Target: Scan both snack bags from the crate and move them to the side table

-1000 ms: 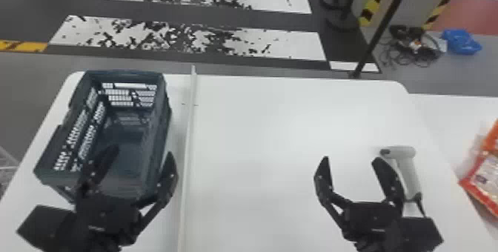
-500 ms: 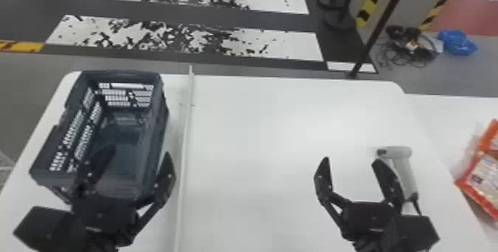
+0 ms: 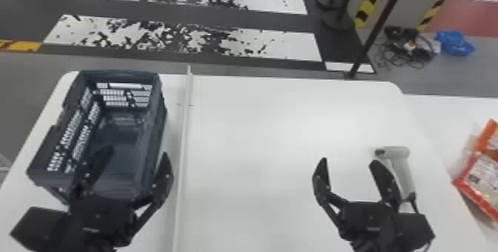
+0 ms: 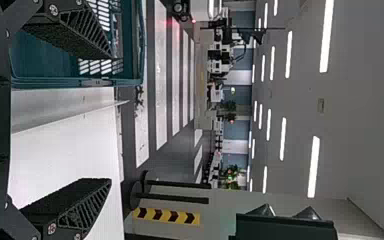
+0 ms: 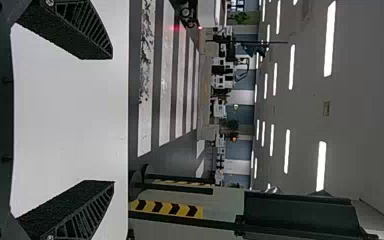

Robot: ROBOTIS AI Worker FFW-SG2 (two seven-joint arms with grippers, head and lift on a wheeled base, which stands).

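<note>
Little change; left end effector (image 3: 137,152), right end effector (image 3: 349,161) open, empty; snack bags (image 3: 483,175) on side surface (image 3: 444,121), likely finished.

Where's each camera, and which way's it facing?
Head view: the head, facing forward and down over crate, scanner and snack bags; left gripper and right gripper show.
Left wrist view: left wrist, facing out past the table; own fingers show.
Right wrist view: right wrist, same direction; own fingers show.
Wrist views share floor stripes.
</note>
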